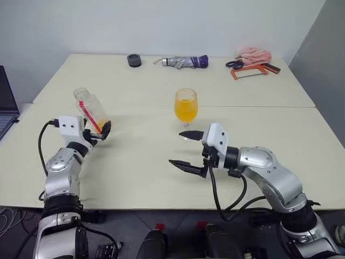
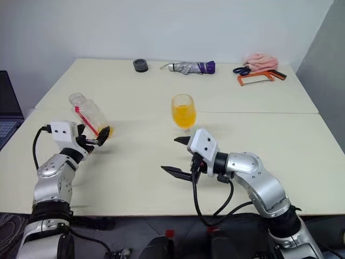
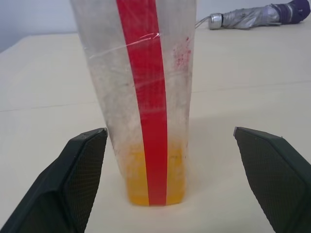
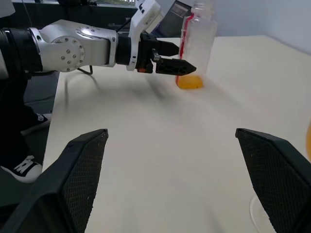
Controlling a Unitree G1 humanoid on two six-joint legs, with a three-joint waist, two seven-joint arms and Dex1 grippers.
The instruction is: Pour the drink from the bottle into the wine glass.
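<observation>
The wine glass (image 1: 186, 108) stands mid-table, its bowl more than half full of orange drink (image 2: 184, 115). At the left, the clear bottle (image 1: 91, 110) with the red label strip stands on the table, uncapped, with a little drink (image 3: 136, 187) left at its bottom. My left gripper (image 1: 99, 132) is open just in front of the bottle; in the left wrist view the fingers (image 3: 82, 165) flank it without touching. My right gripper (image 1: 176, 147) is open and empty, held level just in front of the glass's foot and pointing left. The right wrist view shows the bottle (image 4: 197, 41) and the left gripper (image 4: 180, 65).
Along the far edge lie a black round object (image 1: 134, 60), a folded umbrella (image 1: 183, 62), scissors (image 1: 234, 64), an orange-framed saw (image 1: 250, 71) and a pink cloth (image 1: 253, 54). A laptop (image 1: 6, 102) sits at the far left. Bare table (image 1: 135, 162) lies between my arms.
</observation>
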